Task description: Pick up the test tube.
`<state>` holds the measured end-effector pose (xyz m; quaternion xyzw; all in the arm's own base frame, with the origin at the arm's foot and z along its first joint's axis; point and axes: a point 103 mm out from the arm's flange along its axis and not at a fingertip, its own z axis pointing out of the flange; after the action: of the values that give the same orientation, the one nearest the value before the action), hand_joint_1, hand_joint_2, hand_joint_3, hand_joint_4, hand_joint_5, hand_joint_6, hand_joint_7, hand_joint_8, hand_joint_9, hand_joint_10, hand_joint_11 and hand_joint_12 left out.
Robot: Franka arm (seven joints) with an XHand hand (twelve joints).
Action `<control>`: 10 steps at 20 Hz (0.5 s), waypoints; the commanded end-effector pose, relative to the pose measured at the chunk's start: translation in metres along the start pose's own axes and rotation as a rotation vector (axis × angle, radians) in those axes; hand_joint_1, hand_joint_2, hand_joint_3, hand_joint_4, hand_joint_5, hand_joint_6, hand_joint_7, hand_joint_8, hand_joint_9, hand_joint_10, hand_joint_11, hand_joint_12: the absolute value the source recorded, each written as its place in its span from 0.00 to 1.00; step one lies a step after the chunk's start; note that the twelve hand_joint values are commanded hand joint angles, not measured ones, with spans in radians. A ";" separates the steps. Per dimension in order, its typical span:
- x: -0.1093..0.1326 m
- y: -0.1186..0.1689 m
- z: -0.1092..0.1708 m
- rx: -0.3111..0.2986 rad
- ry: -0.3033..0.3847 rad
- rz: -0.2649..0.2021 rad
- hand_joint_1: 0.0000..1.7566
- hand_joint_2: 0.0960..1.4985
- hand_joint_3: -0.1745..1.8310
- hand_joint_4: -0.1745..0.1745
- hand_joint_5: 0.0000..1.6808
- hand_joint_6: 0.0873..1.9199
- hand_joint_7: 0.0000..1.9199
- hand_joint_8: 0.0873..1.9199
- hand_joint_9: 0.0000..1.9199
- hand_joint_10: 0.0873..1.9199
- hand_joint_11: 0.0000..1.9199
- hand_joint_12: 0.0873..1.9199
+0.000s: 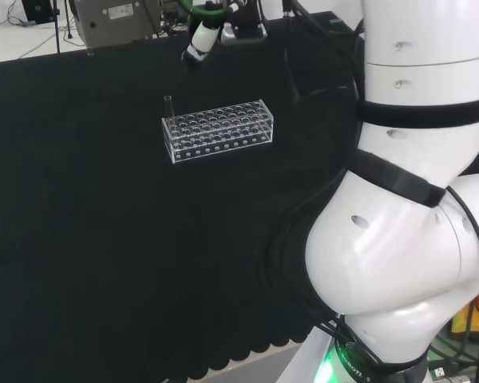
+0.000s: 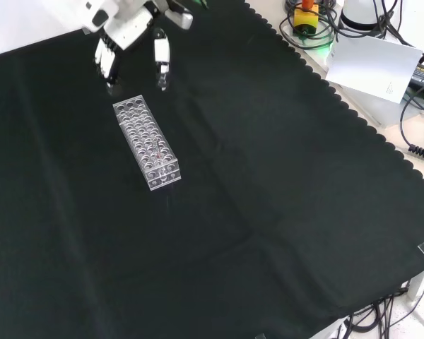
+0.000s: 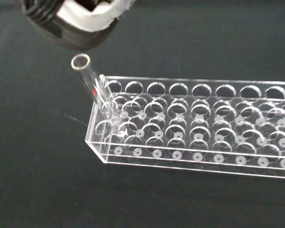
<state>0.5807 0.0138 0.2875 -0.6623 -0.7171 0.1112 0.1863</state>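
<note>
One test tube (image 3: 92,90), clear, tilted in a corner hole of the clear rack (image 3: 194,128); every other hole bare. Nothing else close by on the black cloth (image 2: 268,176). Hand (image 2: 131,32) poised above the rack's far end in the front view, fingers relaxed and spread, holding nothing. No readable print.

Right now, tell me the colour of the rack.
Clear, colourless rack; wrist view shows it best.
</note>
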 end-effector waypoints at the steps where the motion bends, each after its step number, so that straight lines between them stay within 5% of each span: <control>1: 0.019 0.024 0.022 0.067 -0.025 -0.017 0.53 0.43 0.44 0.00 0.31 0.34 0.37 0.45 0.36 0.39 0.27 0.71; 10: 0.036 0.049 0.040 0.110 -0.035 -0.045 0.54 0.42 0.45 0.00 0.32 0.36 0.37 0.45 0.37 0.39 0.27 0.71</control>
<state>0.6037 0.0419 0.2471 -0.6436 -0.7230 0.1443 0.2054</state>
